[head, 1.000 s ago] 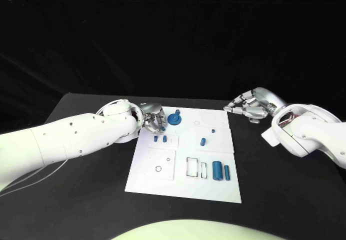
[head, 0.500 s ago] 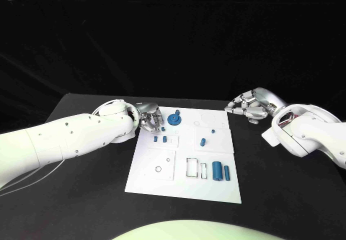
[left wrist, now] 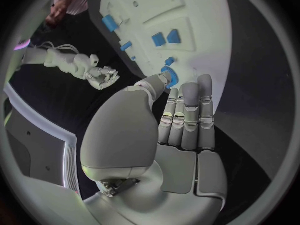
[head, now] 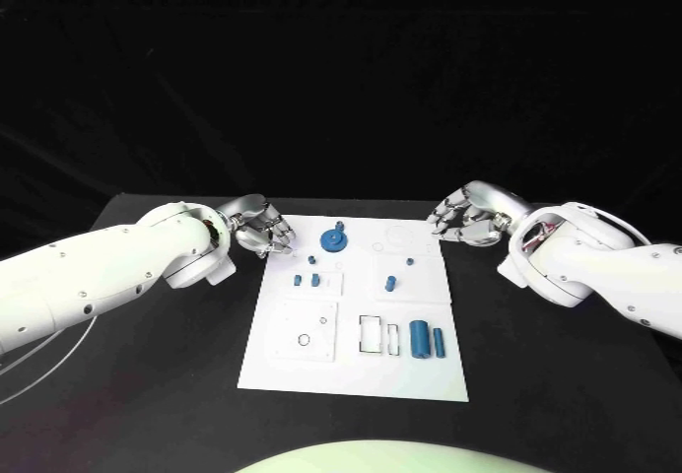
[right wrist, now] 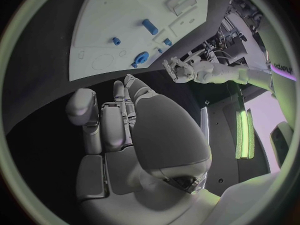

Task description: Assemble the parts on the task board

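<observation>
Parts (head: 421,337), small and blue, dot the white task board (head: 356,374); both hands empty, fingers loosely apart.

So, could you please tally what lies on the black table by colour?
Blue plastic parts: 9
White flat task board: 1
Total: 10

The black table (head: 170,394) spreads out on every side, its far edge meeting a dark backdrop (head: 341,89). In the right wrist view a green light bar (right wrist: 242,134) glows upright at the side, near some cables and dark gear (right wrist: 240,10) that is too blurred to identify.
</observation>
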`<state>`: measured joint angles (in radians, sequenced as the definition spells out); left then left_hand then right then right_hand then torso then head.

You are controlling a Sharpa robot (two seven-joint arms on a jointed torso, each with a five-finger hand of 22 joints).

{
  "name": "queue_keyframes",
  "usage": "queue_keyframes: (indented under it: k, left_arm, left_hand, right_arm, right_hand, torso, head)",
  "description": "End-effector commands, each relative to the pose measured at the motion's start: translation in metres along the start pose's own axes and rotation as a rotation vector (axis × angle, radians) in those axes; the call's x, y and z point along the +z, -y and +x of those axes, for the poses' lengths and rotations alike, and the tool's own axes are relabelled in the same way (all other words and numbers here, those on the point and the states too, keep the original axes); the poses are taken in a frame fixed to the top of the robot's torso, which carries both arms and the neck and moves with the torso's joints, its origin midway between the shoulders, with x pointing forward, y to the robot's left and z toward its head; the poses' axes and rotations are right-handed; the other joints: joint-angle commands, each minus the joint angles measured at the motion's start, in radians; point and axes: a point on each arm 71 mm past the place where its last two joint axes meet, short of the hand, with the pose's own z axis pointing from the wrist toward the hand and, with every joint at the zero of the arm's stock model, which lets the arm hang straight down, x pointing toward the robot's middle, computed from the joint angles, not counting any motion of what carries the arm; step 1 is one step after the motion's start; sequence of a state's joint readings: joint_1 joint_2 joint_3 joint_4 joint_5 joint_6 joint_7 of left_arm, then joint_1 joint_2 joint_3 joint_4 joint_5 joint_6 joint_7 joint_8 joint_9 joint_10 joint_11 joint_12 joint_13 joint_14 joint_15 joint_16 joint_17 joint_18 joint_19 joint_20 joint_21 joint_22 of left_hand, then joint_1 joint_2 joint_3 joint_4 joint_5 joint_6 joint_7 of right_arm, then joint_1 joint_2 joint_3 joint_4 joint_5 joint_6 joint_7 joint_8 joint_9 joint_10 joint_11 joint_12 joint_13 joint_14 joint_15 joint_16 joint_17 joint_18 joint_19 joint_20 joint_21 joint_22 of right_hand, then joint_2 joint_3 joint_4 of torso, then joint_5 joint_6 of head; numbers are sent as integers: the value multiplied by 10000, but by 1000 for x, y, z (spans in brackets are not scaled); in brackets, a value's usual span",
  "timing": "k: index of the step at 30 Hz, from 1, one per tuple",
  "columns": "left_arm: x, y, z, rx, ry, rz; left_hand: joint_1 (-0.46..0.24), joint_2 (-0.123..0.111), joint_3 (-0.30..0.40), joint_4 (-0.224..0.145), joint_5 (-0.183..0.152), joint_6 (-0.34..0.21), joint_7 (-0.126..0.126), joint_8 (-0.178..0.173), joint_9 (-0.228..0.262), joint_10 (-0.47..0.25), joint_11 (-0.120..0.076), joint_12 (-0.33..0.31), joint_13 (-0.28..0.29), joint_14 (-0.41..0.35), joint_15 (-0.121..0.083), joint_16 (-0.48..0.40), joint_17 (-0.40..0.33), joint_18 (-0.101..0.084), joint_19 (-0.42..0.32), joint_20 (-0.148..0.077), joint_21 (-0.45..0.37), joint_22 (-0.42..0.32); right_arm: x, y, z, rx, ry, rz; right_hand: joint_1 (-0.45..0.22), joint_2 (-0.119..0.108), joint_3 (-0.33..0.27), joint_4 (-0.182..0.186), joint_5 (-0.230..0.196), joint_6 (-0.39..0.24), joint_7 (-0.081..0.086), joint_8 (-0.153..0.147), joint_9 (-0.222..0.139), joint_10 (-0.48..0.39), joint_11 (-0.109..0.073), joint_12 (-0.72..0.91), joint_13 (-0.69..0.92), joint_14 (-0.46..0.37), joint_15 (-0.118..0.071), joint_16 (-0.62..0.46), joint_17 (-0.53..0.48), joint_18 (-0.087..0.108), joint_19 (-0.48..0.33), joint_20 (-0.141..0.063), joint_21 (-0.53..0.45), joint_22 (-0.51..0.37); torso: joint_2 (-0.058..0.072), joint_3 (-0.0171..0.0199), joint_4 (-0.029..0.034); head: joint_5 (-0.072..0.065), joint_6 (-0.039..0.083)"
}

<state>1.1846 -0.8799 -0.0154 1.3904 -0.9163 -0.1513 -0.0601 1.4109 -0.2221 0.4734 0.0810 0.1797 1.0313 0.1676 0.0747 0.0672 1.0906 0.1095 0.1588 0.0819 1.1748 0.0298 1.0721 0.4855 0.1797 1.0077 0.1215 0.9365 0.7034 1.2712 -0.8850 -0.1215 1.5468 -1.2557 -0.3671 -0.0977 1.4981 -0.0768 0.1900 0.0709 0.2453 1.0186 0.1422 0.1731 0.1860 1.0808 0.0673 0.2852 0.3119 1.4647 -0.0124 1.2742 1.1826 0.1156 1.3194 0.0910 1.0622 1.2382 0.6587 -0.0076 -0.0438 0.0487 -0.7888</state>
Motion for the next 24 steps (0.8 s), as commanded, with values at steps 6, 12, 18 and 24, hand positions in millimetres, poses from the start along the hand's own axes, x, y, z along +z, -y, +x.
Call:
queue_keyframes:
  k: [6, 12, 18, 24]
  left_arm:
    - [-11, 14, -3, -6074, 787, 1165]
    - [-16, 18, -3, -7046, 946, 1362]
    - [-20, 21, -3, -7792, 999, 1567]
    - [-23, 23, -2, -8144, 939, 1718]
  left_hand:
    - [226, 264, 31, -190, -5, 346, -51, 192, 42, 481, -121, 555, 163, -454, -83, -616, -435, 58, -289, -70, -438, -258]
    - [231, 334, -70, -265, -12, 488, -116, 300, 60, 590, -198, 861, 276, -476, -131, -729, -532, 55, -309, -104, -557, -329]
    - [258, 382, -134, -330, -11, 539, -147, 352, 72, 637, -244, 1065, 356, -485, -160, -765, -572, 53, -308, -129, -606, -356]
    - [265, 402, -158, -355, -11, 534, -143, 359, 72, 610, -243, 1123, 379, -517, -160, -792, -590, 49, -323, -134, -632, -368]
  right_arm:
    - [7, -10, 27, -3937, -614, -858]
    - [13, -14, 39, -4549, -647, -990]
    - [19, -19, 49, -4760, -702, -1110]
    - [23, -20, 56, -4855, -772, -1142]
  right_hand:
    - [-347, -415, 612, -39, -87, 318, -9, -353, -177, 376, 65, -709, -840, 419, 81, 276, 268, -153, 233, 18, 442, 394]
    - [-498, -543, 820, -45, -7, 367, 36, -495, -238, 454, 111, -893, -1079, 439, 106, 391, 381, -192, 328, 37, 632, 556]
    - [-574, -600, 1004, -72, 112, 433, 62, -576, -270, 540, 130, -989, -1231, 464, 128, 506, 495, -224, 409, 51, 798, 691]
    - [-595, -608, 1086, -89, 146, 475, 63, -596, -277, 584, 129, -1016, -1284, 469, 129, 541, 528, -233, 430, 55, 846, 735]
  torso:
    - [29, -5, -2]
    - [27, -4, 3]
    - [26, -11, -2]
    - [24, -13, 22]
  head:
    - [-273, 66]
    - [-312, 50]
    - [-353, 25]
    - [-409, -5]
